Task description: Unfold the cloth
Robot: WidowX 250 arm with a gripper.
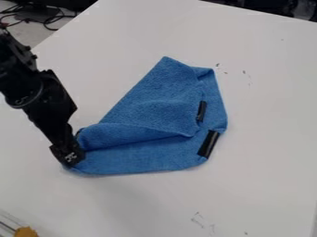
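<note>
An orange-brown lump (25, 232) sits nearest, btm L corner of view, w/ a clear-looking edge (7, 226) beside it; past that, mid-view on the white surface (260, 185), here's the blue cloth (148, 115), folded over itself; upper flap (151, 132) lies across w/ its loose edge slanting L to R, lower layer (145, 159) peeking out along the near side; two black strips, one (202, 111) up by the flap, the other (209, 144) at the R end, nearer the camera.

Gripper (69, 156) is down at the cloth's L end, right where the layers meet, touching or v. close; can't tell if it's clamped on fabric or let go, so no call on that. Step in hand, I'd say: getting hold of a layer at the L end, unfolding far from done; next move prob. needs a sure pinch on the top layer only, then a lift & a sweep away from the fold, low & slow; risk is nabbing both layers & dragging the whole lot, or the flap flopping back.

Arm (46, 97) comes in from upper L, angled down & toward the camera, wrist above the surface, gripper pointing steeply down w/ a slight lean.
</note>
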